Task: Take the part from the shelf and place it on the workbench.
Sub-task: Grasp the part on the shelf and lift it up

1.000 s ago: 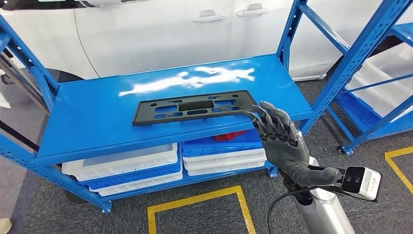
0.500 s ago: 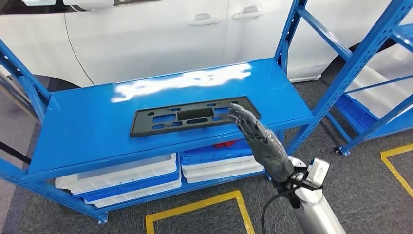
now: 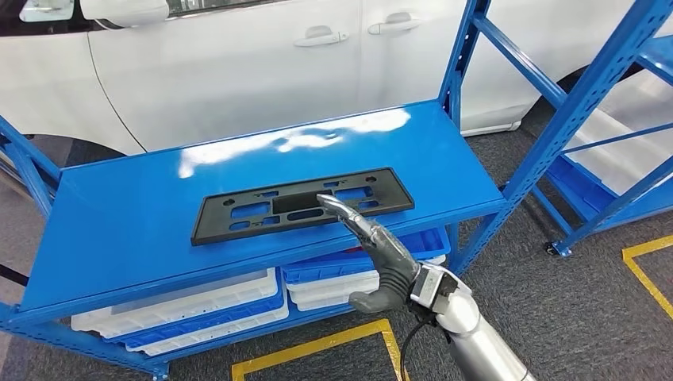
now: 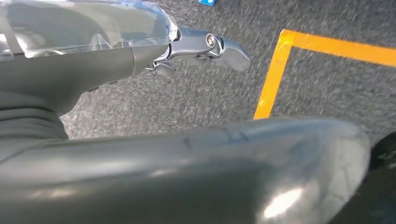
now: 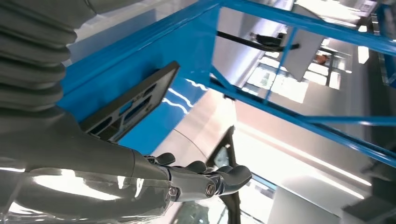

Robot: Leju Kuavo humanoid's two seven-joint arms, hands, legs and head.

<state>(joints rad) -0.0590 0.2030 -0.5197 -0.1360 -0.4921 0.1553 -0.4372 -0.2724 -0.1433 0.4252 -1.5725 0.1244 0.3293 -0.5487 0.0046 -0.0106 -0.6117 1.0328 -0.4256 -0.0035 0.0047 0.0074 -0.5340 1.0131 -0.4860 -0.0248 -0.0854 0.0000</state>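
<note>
Part: a flat black plastic plate point(image 3: 301, 204), long and narrow, with a large rectangular cut-out in its middle and smaller slots and holes on either side. From my right wrist view I see it at a steep slant, its slots showing blue through them.
Where it lies: flat on the top board of the blue shelf point(image 3: 119, 230), nearer the front edge than the back, about midway along.
Long axis: runs left to right along the shelf front, slightly skewed, its right end a little farther from me than its left.
My left hand: point(image 4: 205, 46) hangs over grey carpet beside a yellow floor line point(image 4: 271, 79); nothing in it, fingers open and extended, and I cannot tell more than that.
My right hand: point(image 3: 373, 246) reaches up from below, fingers straight and close together, holding nothing; the fingertips point(image 3: 329, 202) lie over the middle of the part, by the big cut-out. I cannot tell whether they touch it. My thumb sticks out low, below the shelf edge.
Under the top board: white and blue trays point(image 3: 190, 305) stacked on the lower level.
Behind: a white car point(image 3: 238, 71) close behind the shelf.
Right side: the shelf's blue upright point(image 3: 456, 55) at the back corner, then a second blue rack point(image 3: 611, 159), well apart from the part.
</note>
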